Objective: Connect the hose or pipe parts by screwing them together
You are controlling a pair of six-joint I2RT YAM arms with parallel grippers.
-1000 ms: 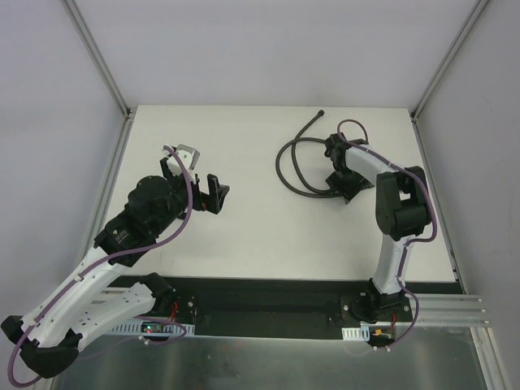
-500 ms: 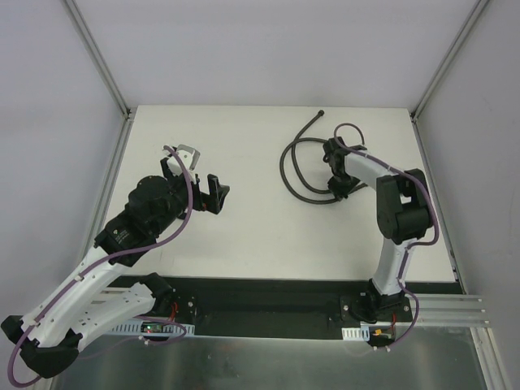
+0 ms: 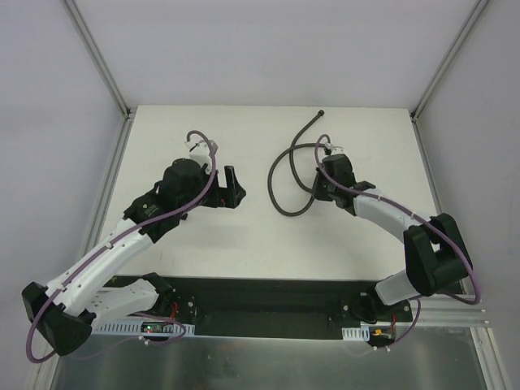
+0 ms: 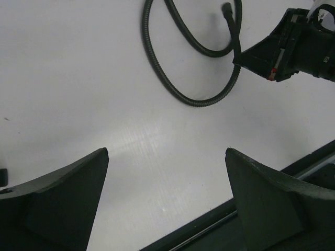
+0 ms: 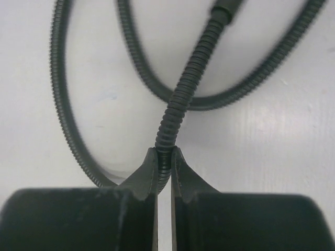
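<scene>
The hose lies in a loose loop on the white worktop, right of the middle. One knobbed end points toward the far edge. Nothing lies across the loop except its own strands, which cross each other in the right wrist view.

On the loop's right side, the right arm's jaws are clenched on the ribbed hose, a little back from its other end.

Left of the hose and well apart from it, the left arm's jaws are released and spread wide over bare worktop. The hose lies ahead of them. Purple cables run along both arms.
</scene>
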